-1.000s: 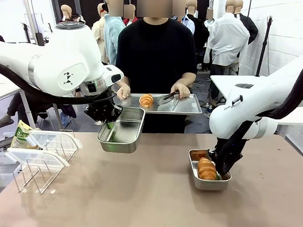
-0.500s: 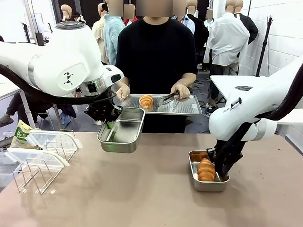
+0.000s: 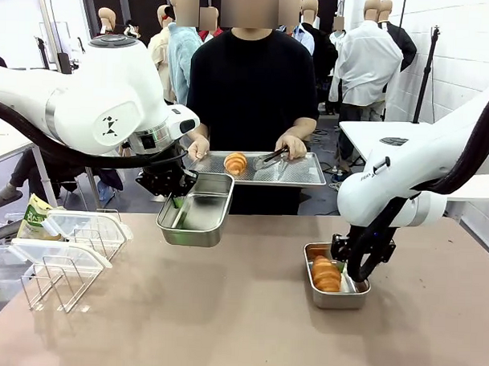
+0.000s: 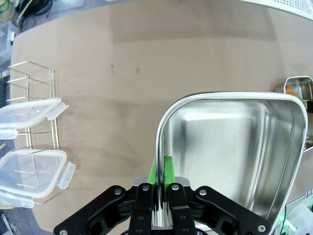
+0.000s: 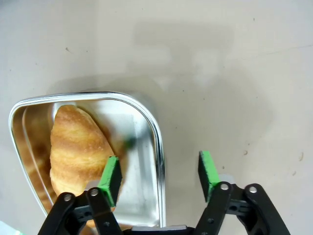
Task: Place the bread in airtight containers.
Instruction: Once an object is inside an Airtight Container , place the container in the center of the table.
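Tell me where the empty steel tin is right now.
In the front view the empty tin hangs left of centre, above the table, its rim pinched by the left gripper, just below the person's tray.

**Bright, even overhead light with soft shadows**

Diffuse room light falls from above, and the matte brown tabletop point(image 3: 224, 311) carries only faint, soft-edged shadows. The shiny empty rectangular stainless-steel tin point(image 4: 230, 142) throws white glare off its rim and floor. The left wrist view bows the table's far edge, while the front view is sharp and undistorted
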### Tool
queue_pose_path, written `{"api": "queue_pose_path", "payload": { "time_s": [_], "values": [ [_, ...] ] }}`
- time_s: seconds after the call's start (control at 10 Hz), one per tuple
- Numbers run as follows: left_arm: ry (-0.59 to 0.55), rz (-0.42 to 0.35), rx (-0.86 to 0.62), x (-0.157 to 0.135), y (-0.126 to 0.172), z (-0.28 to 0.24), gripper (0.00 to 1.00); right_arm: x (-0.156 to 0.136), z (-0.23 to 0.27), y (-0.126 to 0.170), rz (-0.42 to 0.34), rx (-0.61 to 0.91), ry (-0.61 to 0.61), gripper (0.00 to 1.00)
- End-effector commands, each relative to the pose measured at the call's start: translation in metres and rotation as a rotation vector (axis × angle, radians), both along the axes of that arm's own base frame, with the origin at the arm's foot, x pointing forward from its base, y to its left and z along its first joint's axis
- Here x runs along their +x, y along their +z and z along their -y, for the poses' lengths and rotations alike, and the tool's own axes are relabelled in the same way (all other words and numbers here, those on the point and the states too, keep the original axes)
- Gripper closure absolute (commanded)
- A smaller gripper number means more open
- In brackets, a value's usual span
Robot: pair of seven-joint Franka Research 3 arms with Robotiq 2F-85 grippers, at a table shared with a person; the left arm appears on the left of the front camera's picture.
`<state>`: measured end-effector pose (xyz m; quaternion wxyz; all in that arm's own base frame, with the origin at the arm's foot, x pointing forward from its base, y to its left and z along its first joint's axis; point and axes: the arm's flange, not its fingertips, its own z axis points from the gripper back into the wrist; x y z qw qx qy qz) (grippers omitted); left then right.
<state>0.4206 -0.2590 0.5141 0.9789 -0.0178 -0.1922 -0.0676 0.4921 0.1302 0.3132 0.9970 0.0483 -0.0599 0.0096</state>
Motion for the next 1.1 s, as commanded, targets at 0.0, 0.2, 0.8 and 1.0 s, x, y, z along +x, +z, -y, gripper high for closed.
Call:
{"api": "queue_pose_path", "payload": {
  "time_s": [0.0,0.2,0.8,1.0],
  "values": [
    [-0.006,0.010,0.003,0.000,0.004,-0.002,1.00,0.001,0.003,0.001,-0.006,0.015,0.008,0.00],
    [-0.006,0.010,0.003,0.000,0.004,-0.002,1.00,0.003,0.003,0.001,-0.016,0.001,0.014,0.00],
    [-0.006,0.010,0.003,0.000,0.004,-0.002,1.00,0.000,0.000,0.000,-0.010,-0.002,0.002,0.00],
    [-0.006,0.010,0.003,0.000,0.004,-0.002,1.00,0.000,0.000,0.000,-0.010,-0.002,0.002,0.00]
  ]
}}
